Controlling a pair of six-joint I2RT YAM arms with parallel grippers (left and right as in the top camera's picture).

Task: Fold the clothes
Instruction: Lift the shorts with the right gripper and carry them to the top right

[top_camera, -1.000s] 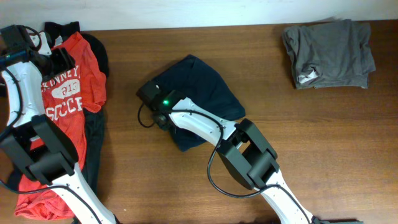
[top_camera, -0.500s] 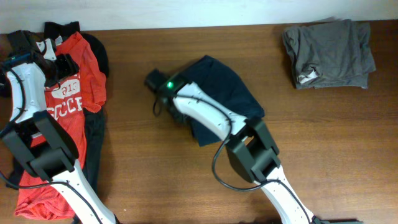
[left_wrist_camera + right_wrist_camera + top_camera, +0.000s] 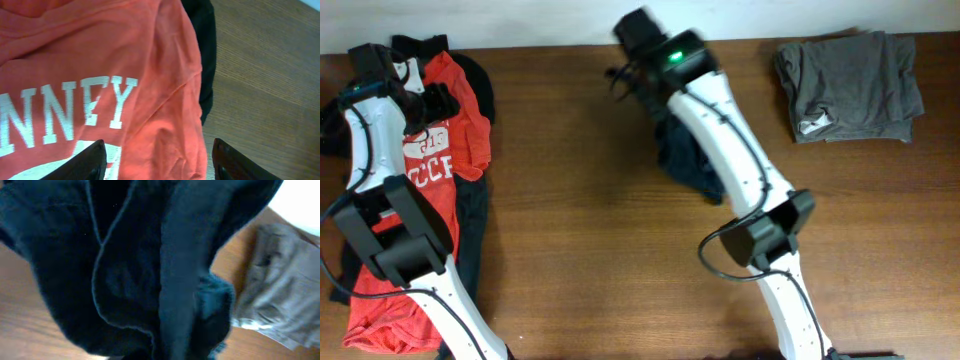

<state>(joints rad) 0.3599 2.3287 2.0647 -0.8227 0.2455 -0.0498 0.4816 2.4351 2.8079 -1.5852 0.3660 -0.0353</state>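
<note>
Right gripper [image 3: 635, 38]: at the top middle of the overhead frame, near the far table [image 3: 570, 230] edge. Arm stretched diagonally up from the lower right.

Navy shorts [image 3: 688, 160]: bunched and hanging from the right gripper, trailing down under the arm toward the frame centre. Fill more than half the right wrist view as dark folds and a seam edge. Fingers buried in the cloth and not visible themselves; cloth gathered at them, so recorded as pinched on the shorts.

Left gripper [image 3: 159, 162]: at the upper left of the overhead frame, above the red T-shirt [image 3: 460, 130]. Fingers [image 3: 90, 162] spread wide at the bottom corners of the wrist view, nothing between them, shirt fabric below.

Red T-shirt: spread lengthwise down the left edge, white lettering up, "NNEY" readable in the left wrist view.

Black pieces [image 3: 472, 225]: under and beside the shirt, showing along its right side and at the top left.

Grey garment [image 3: 850, 80]: folded, upper right corner, small white tag on its lower left, well apart from the shorts.
</note>
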